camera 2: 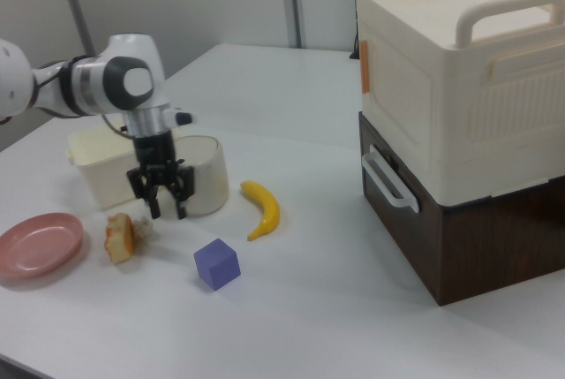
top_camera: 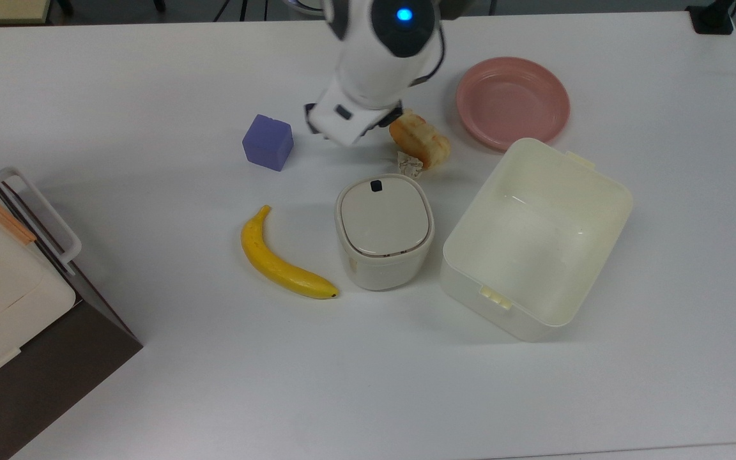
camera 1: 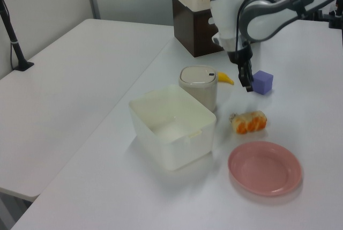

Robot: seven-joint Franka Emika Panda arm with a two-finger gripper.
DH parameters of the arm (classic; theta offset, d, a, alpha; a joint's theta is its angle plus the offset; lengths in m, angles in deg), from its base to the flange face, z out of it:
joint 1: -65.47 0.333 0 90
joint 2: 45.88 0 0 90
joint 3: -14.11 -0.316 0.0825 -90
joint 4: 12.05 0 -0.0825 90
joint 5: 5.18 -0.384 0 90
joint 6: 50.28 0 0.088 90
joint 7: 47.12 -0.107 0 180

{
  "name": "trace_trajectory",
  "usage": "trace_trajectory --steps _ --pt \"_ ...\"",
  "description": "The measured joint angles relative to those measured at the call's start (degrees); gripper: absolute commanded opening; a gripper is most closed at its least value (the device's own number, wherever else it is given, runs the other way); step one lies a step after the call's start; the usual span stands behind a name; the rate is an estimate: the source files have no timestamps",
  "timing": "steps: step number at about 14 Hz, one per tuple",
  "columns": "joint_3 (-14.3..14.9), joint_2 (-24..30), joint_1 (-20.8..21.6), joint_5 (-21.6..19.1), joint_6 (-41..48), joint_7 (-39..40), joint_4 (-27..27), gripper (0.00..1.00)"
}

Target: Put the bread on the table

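White table (top_camera: 151, 76) in the top view — bread (top_camera: 419, 141) lies on it between pink plate (top_camera: 512, 101) and paper wad (top_camera: 410, 164). Left view: bread beside the plate. Right view: gripper (camera 2: 162, 209) spread, empty, above the table — no writing legible.

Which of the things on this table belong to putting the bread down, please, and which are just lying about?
Job in hand:
bread
table
end effector, open
pink plate, bare

Lying about:
banana
purple cube
paper wad
lidded pot
open tub
stacked boxes
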Motion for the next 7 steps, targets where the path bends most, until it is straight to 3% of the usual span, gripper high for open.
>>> trace_trajectory --steps 7 --pt "-0.01 8.24 -8.15 -0.33 -3.88 -0.02 4.12 1.0"
